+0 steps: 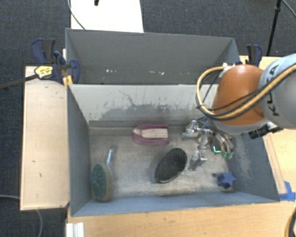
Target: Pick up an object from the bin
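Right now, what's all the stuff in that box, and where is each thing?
bin: 1, grey, middle of the view
block: 1, pink and purple, by the back wall
oval thing: 1, black, middle of the floor
round pad: 1, green, front left corner
little stick: 1, pale, left side behind the pad
small toy: 1, blue, front right corner
gripper: 1, silver, just right of the oval thing
arm: 1, grey with orange cover, reaching from the right
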`<act>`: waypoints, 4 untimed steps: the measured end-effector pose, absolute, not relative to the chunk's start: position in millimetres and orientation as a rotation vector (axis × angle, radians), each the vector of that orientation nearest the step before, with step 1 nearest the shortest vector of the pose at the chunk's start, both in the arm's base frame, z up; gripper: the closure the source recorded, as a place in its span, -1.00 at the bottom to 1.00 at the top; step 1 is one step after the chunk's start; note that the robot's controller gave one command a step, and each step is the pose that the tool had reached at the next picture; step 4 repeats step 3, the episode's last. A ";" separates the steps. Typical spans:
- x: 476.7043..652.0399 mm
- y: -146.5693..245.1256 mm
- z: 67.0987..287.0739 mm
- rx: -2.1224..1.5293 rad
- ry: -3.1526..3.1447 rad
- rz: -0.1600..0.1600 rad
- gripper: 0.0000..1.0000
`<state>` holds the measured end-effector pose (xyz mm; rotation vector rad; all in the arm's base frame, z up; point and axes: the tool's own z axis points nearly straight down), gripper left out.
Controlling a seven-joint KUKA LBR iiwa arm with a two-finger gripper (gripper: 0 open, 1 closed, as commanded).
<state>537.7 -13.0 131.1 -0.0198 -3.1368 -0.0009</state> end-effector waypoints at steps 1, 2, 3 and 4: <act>528.7 69.3 73.3 -0.226 -3.134 0.001 -1.00; 530.8 68.1 75.7 -0.227 -3.140 -0.002 1.00; 523.9 67.1 252.4 -0.133 -3.138 0.000 1.00; 523.9 67.1 252.4 -0.133 -3.138 0.000 1.00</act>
